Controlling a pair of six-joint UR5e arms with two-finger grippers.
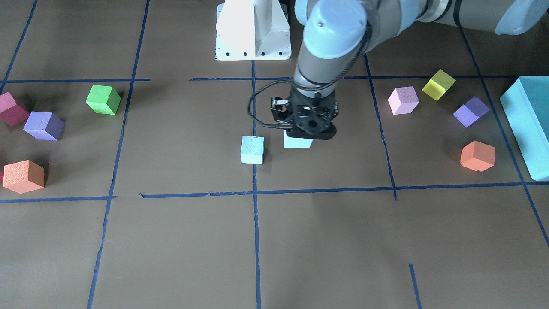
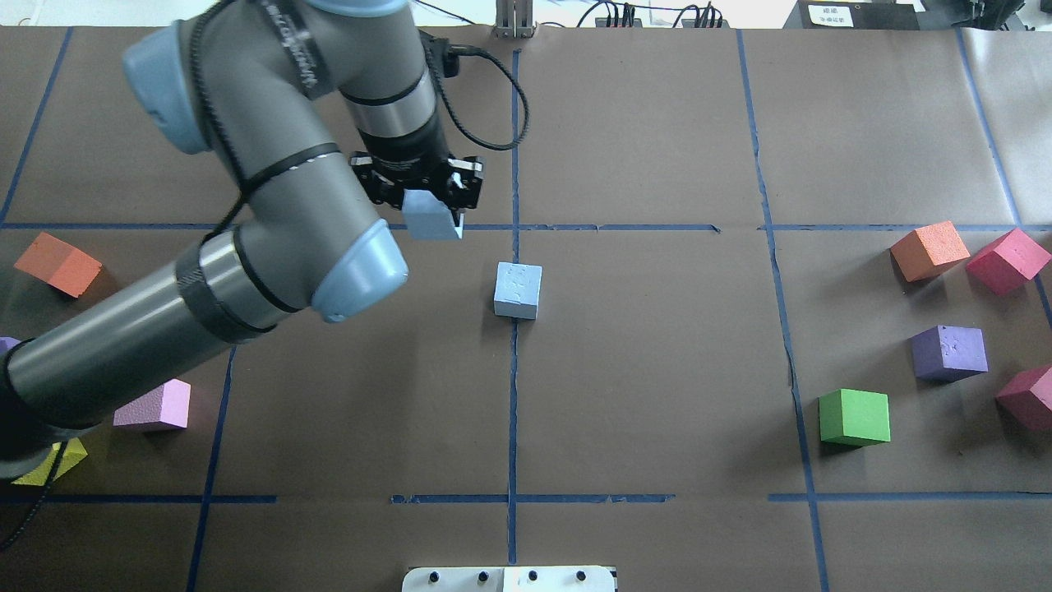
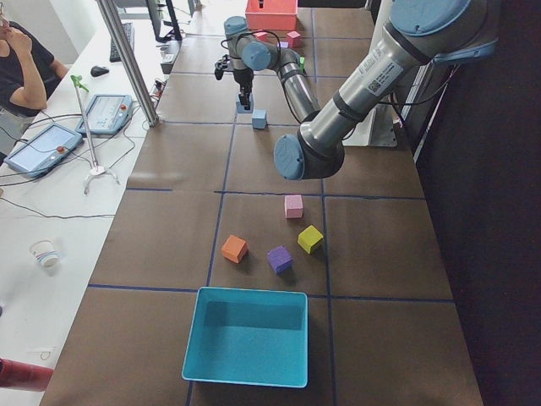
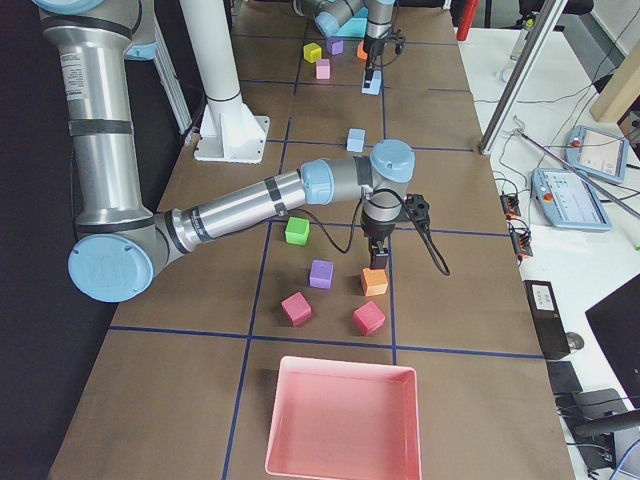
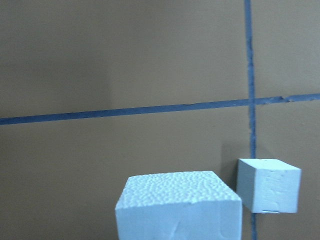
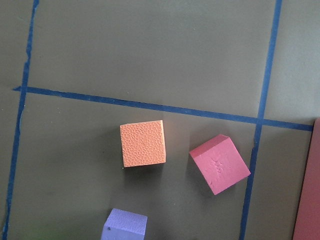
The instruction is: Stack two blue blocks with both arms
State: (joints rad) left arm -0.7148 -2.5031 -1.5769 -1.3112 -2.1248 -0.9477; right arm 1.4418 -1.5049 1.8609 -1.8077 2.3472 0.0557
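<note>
My left gripper [image 2: 433,201] is shut on one light-blue block [image 2: 431,215] and holds it well above the table, near the far blue tape line. It also shows in the front view [image 1: 297,142] under the gripper [image 1: 311,128]. The other blue block [image 2: 518,290] sits on the centre tape line, close beside it [image 1: 252,150]. The left wrist view shows the held block [image 5: 177,205] at the bottom and the resting block [image 5: 268,185] to its right. My right gripper [image 4: 378,262] hangs over an orange cube [image 4: 374,282]; I cannot tell if it is open.
Green [image 2: 855,417], purple [image 2: 949,352], orange [image 2: 929,250] and red [image 2: 1008,261] cubes lie on the right side. Orange [image 2: 57,263], pink [image 2: 154,405] and yellow cubes lie under my left arm. A teal box [image 1: 527,124] and a pink tray [image 4: 340,420] stand at the table ends.
</note>
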